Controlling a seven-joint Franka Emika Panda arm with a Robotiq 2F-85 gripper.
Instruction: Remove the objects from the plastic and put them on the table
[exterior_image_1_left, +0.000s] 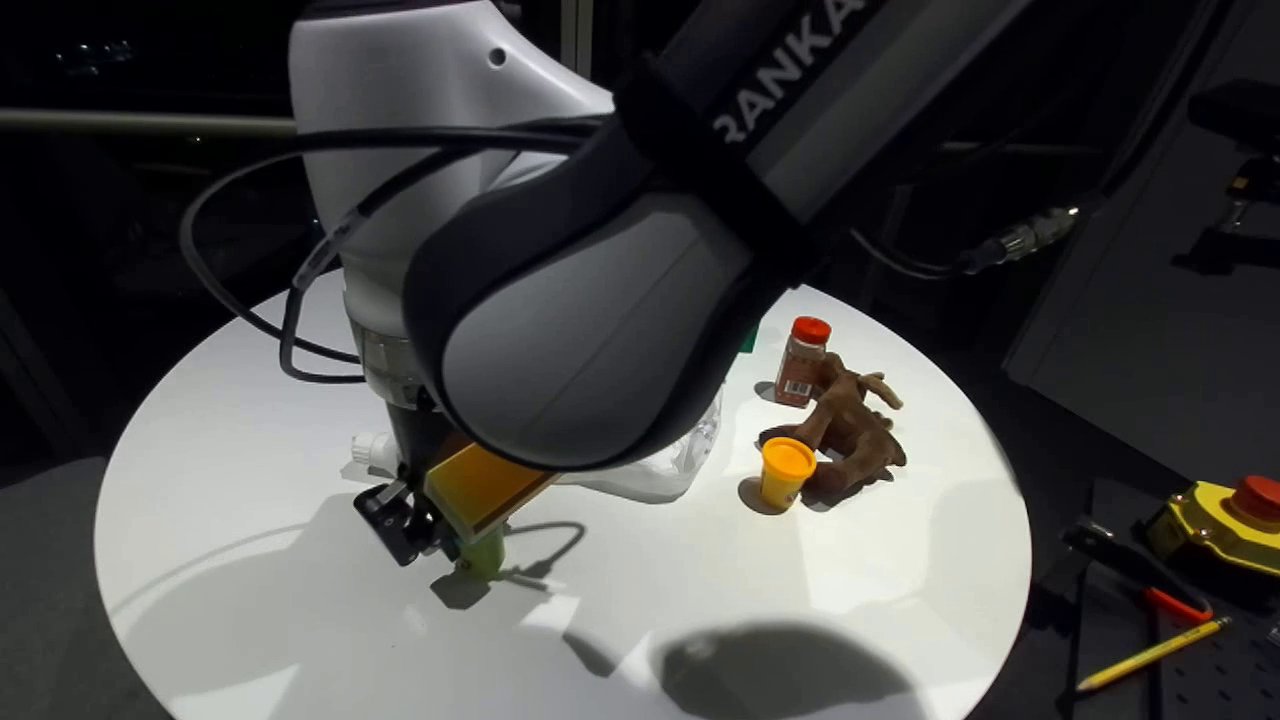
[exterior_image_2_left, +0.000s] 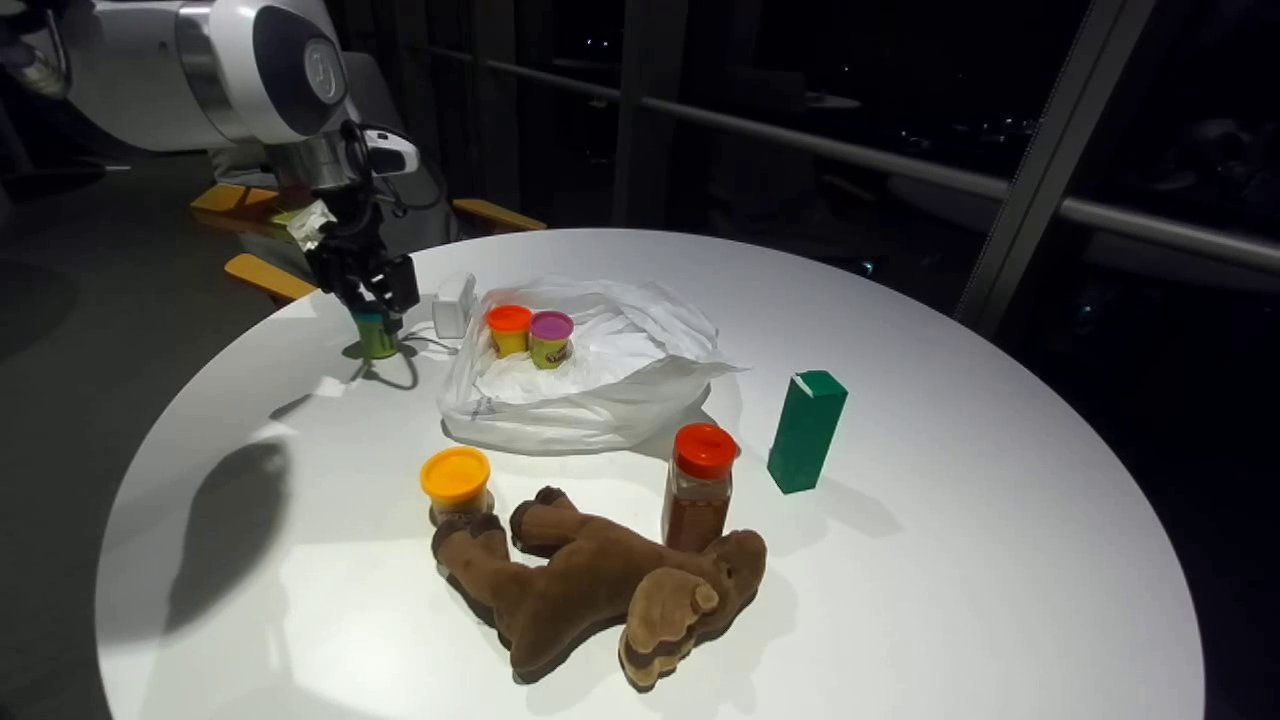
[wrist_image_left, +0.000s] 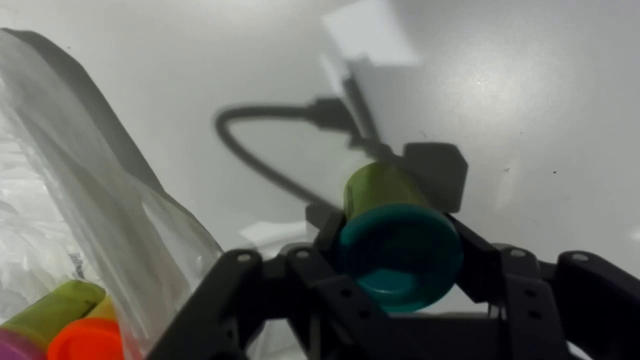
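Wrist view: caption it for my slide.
Gripper closed on a teal-lidded green cup near the plastic bag holding two more cups.

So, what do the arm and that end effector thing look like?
The arm is white and dark grey, smoothly rounded, with silvery bands, pale lettering showing "ANKA", and looping black cables. The end effector is black and angular, with two jointed fingers.

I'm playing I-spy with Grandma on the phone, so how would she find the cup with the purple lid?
On the big round white table lies a wrinkled whitish plastic bag. Inside it, an orange-lidded cup and the purple-lidded cup sit side by side. Hers is the only cup topped in purple.
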